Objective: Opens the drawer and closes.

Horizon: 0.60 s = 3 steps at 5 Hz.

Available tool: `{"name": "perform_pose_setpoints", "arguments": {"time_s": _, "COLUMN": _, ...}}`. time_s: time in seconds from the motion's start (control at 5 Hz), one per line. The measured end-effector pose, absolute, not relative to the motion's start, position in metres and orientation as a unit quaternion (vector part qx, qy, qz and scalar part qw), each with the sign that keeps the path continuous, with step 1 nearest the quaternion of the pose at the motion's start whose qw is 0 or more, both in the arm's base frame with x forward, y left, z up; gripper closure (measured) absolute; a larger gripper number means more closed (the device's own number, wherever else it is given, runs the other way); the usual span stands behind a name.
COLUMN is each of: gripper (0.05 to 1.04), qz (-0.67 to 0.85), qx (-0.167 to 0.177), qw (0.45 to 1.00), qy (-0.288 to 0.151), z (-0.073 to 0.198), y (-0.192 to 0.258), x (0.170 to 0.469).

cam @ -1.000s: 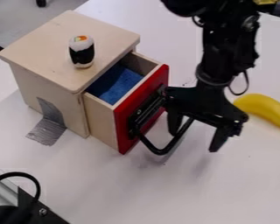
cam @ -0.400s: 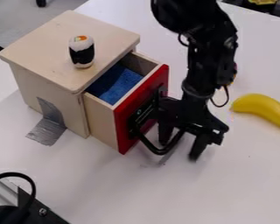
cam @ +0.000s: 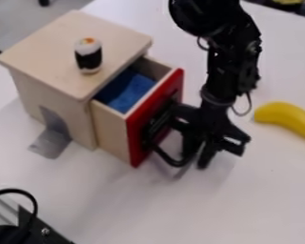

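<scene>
The pincer [cam: 198, 155] is clenched on the black handle [cam: 171, 162]. Just beside the pincer is the red front [cam: 137, 143] of the drawer [cam: 110, 126], which stands open, with something blue [cam: 126, 93] inside. To the other side of the pincer, apart from it, lies a yellow banana [cam: 285, 116]. Beyond the drawer, farther from the pincer, comes the wooden cabinet [cam: 53, 62], with grey tape [cam: 51, 142] at its foot; on its top a sushi roll [cam: 88, 55] stands upright.

Red-fronted wooden drawer [cam: 137, 126], partly open

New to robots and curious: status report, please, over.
Gripper closed on the handle. Drawer partly open. Banana off to the side, clear of drawer.
</scene>
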<state>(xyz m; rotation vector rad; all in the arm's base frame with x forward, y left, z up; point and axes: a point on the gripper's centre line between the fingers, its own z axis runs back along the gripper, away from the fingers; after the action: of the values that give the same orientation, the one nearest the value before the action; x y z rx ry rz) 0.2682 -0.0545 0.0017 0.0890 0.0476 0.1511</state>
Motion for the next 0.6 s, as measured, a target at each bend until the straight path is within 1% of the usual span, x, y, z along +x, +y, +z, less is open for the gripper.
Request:
{"name": "perform_pose_setpoints", "arguments": {"time_s": 0.2, "gripper": 0.928, "qz": 0.084, "qx": 0.031, "qw": 0.996, "qy": 0.01, "z": 0.011, "y": -0.048, "x": 0.263}}
{"name": "perform_pose_setpoints", "arguments": {"time_s": 0.4, "gripper": 0.934, "qz": 0.101, "qx": 0.022, "qw": 0.995, "qy": -0.001, "z": 0.022, "y": -0.03, "x": 0.262}}
{"name": "perform_pose_setpoints", "arguments": {"time_s": 0.6, "gripper": 0.934, "qz": 0.119, "qx": 0.018, "qw": 0.993, "qy": -0.003, "z": 0.02, "y": -0.014, "x": 0.263}}
